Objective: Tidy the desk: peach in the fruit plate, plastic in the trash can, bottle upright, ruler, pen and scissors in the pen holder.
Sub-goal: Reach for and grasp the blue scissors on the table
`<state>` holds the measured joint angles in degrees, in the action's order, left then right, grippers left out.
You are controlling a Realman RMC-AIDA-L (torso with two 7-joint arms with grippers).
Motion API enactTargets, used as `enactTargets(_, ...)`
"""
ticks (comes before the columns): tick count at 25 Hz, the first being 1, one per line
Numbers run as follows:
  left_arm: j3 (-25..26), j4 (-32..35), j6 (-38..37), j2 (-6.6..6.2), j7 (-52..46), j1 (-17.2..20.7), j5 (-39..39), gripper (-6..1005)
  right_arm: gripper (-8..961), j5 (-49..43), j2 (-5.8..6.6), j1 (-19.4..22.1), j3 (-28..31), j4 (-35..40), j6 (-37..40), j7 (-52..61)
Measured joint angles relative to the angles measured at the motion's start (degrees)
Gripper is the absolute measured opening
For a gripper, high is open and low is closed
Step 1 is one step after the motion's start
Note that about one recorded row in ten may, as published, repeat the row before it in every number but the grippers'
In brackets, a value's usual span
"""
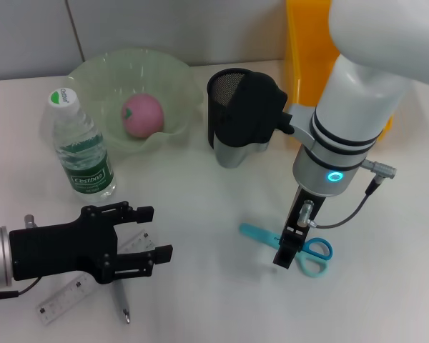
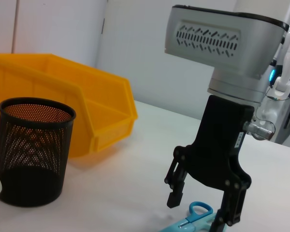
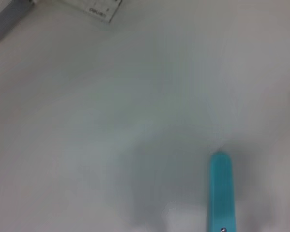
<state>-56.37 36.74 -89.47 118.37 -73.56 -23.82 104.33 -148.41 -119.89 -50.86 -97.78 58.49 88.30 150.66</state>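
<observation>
The pink peach [image 1: 142, 114] lies in the green fruit plate [image 1: 173, 77]. Left of the plate, the water bottle [image 1: 82, 146] stands upright. The teal scissors [image 1: 314, 249] lie flat on the table. My right gripper [image 1: 286, 251] is right over them, open, with a finger on either side; the left wrist view shows this gripper [image 2: 198, 212] above the scissors [image 2: 197, 211]. My left gripper [image 1: 154, 234] hovers open and empty at the front left, above the clear ruler [image 1: 64, 299] and the pen [image 1: 121, 304]. The black mesh pen holder [image 1: 232, 107] stands at the middle back. Some plastic is in view.
A yellow bin [image 1: 307, 57] sits at the back right, behind the right arm. The right wrist view shows the scissors' blade tip [image 3: 221, 186], a ruler corner [image 3: 94, 7] and the pen [image 3: 7, 19] on white tabletop.
</observation>
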Motion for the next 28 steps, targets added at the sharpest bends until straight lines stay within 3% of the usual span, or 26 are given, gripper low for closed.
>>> enactTargets(20, 0.30, 0.13, 0.17, 0.03, 0.04, 0.02, -0.09, 786, 618, 0.06, 0.01, 0.10, -1.98, -1.01, -2.06, 0.31)
enactTargets(26, 0.30, 0.23, 0.03, 0.02, 0.01, 0.17, -0.22, 785, 458, 0.06, 0.01, 0.06, -2.42, -1.02, -2.14, 0.33)
enactTargets(28, 0.30, 0.32, 0.00, 0.02, 0.00, 0.23, -0.31, 785, 458, 0.06, 0.01, 0.05, -2.61, -1.02, -2.30, 0.35)
